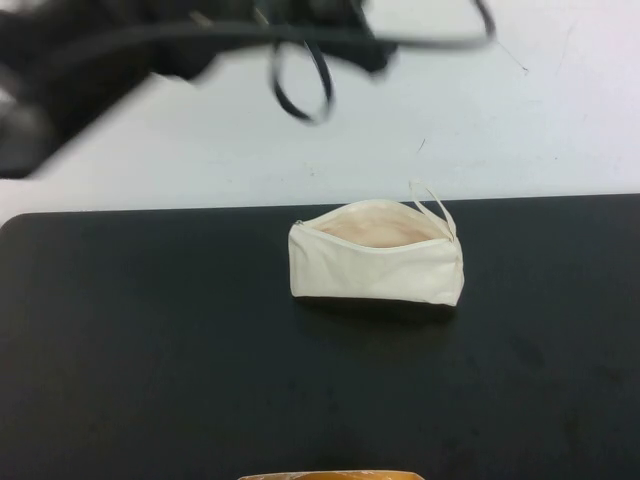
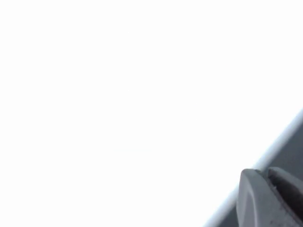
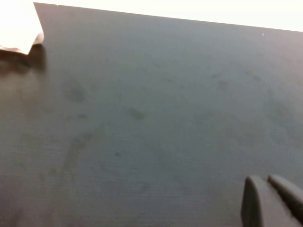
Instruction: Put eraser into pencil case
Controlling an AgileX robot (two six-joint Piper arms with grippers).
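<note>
**Cloth pouch on a matt black top**

The pencil case (image 1: 375, 268) is cream woven fabric, unglossy, with soft peach lining. The tabletop (image 1: 150, 350) is matt black, faintly smudged. Left gripper (image 2: 270, 198) and right gripper (image 3: 270, 203) show dull grey plastic.

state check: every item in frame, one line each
pencil case: upright on the black table, zip open, peach lining showing, loop strap at its right end
eraser: not visible
left gripper: fingers together, holding nothing, facing the white wall
right gripper: fingers together, holding nothing, above the table
</note>
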